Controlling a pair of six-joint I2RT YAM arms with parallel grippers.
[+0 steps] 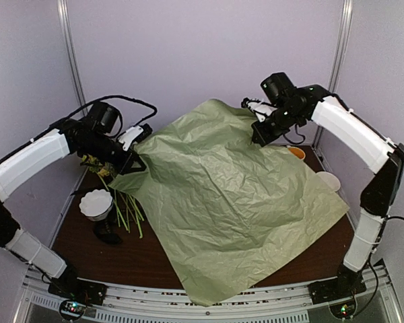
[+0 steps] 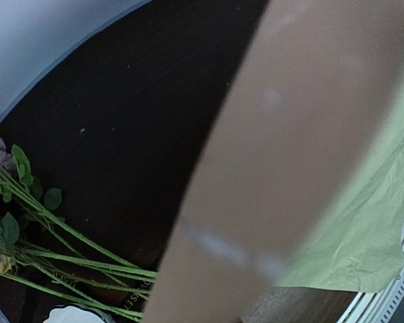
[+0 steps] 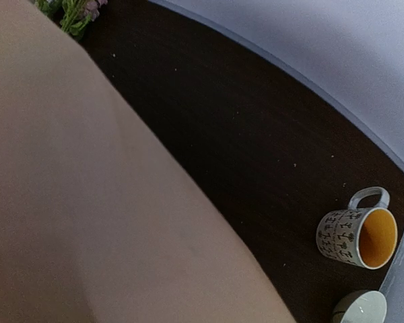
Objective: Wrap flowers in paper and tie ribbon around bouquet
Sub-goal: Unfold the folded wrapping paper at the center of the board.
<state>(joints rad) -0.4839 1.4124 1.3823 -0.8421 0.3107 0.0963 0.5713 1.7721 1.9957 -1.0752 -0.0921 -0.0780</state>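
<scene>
Pinching the paper (image 1: pixel 229 195) by its far edge, the left tool (image 1: pixel 138 163) and right tool (image 1: pixel 256 139) both clamp it above the desk (image 1: pixel 121 259), likely to reposition it; the flowers (image 1: pixel 124 210) lie just left of the paper.

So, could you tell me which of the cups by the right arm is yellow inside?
The patterned mug with the handle; the cup beside it is white inside.

On the dark table (image 1: pixel 155 259) a patterned, yellow-lined mug (image 3: pixel 357 237) stands near a small white cup (image 3: pixel 360 308), and a fluted white bowl (image 1: pixel 95 203) sits well apart at the left.
</scene>
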